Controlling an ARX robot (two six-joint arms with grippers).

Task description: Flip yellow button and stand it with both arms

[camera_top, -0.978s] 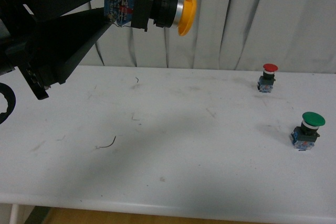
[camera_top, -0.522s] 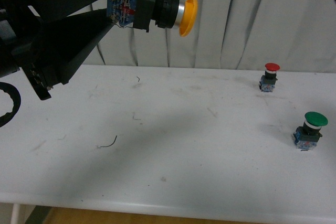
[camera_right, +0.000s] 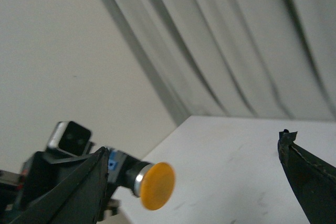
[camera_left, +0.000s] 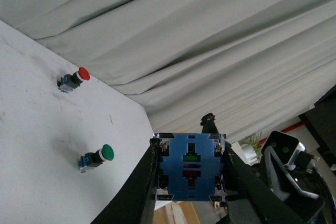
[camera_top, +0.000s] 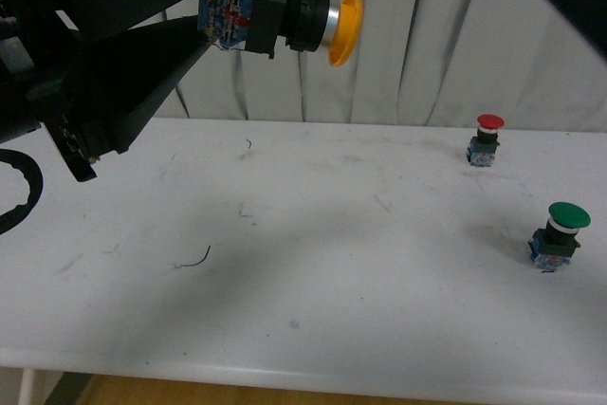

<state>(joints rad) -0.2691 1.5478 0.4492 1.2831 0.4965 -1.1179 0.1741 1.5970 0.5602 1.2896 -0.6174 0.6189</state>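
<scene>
Now the left pincer (camera_left: pixel 189 153) grips the yellow button (camera_top: pixel 285 18) by its blue block, high above the surface (camera_top: pixel 332 263), cap sideways toward the robot's right. The right pincer (camera_right: pixel 194 145) seems spread open.

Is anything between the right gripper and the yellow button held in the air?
Nothing visible: only air lies between the open right gripper and the yellow button, which the left gripper holds above the table.
</scene>
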